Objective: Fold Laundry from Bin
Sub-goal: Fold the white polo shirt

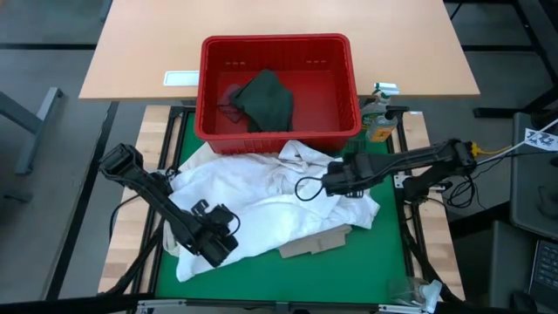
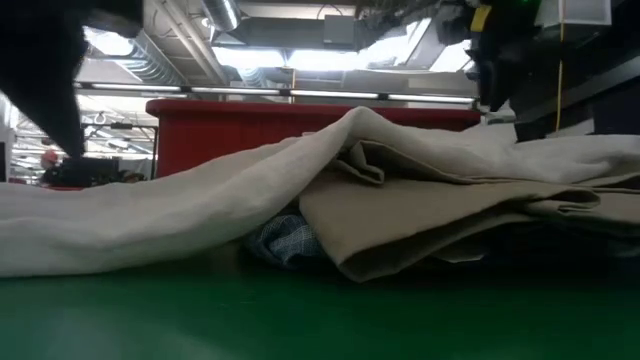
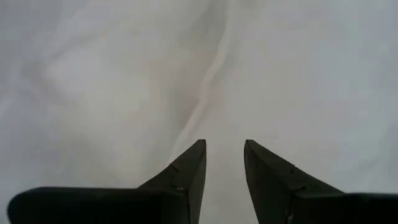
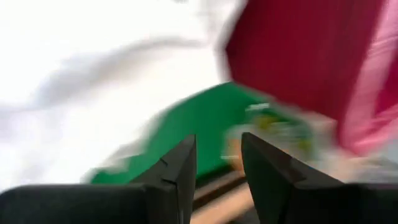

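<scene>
- In the low view the white shirt (image 2: pixel 170 200) and tan shirt (image 2: pixel 440 220) hide most of the red bin (image 2: pixel 250 125); only its upper wall shows, centre frame.
- A blue-striped cloth (image 2: pixel 285 243) peeks from under them, mostly buried.
- The right wrist view is smeared: the bin (image 4: pixel 298 56) at upper right is a red blur, and a small yellow-green thing (image 4: pixel 273 124) cannot be told.
- In the high view, lower right, a clear crumpled thing (image 1: pixel 417 292) is too small to tell.

My two arms were dark, jointed links, the left arm (image 1: pixel 153 194) chunky and matte black with a loop of black cable near its wrist. My right arm (image 1: pixel 410 161) carried a yellow patch by its base and a black cable curling off its wrist, and each wrist ended in two dark, tapering, wedge-shaped fingers (image 3: pixel 186 174).
</scene>
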{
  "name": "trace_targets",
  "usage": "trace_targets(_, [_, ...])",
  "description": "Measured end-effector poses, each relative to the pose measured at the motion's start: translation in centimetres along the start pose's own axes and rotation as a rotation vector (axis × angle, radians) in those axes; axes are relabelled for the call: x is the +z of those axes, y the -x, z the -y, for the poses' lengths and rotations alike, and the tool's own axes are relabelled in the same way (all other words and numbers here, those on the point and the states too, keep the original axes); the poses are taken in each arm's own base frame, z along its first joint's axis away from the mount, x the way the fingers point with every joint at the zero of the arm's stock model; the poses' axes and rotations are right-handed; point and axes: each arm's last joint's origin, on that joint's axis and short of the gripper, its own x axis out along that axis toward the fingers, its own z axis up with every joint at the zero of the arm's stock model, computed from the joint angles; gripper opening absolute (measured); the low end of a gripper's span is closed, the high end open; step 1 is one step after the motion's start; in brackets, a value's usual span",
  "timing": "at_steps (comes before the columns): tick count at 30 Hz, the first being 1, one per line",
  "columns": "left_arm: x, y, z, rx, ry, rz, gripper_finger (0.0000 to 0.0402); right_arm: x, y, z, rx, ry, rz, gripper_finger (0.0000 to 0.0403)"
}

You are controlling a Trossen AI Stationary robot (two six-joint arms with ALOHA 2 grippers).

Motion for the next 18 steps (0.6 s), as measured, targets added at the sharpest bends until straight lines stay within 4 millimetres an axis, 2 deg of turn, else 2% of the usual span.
trace_targets(3, [0.5, -0.2, 0.5, -0.045, 0.013, 0.021, 0.0105, -0.8, 0.6, -0.2, 0.228, -0.072, -0.014, 0.0129])
trace_targets(6, [0.9, -0.3, 0.8, -0.073, 0.040, 0.028, 0.0105, -1.6, 1.1, -0.8, 0.358, -0.091, -0.026, 0.0129])
trace_targets(12, [1.2, -0.4, 1.0, -0.092, 0.060, 0.062, 0.0105, -2.6, 1.8, -3.4, 0.287, -0.007, 0.030, 0.0129])
trace_targets(18, [1.4, -0.3, 1.0, -0.088, 0.071, 0.127, 0.0105, -2.9, 1.9, -7.0, 0.151, 0.084, 0.205, 0.0129])
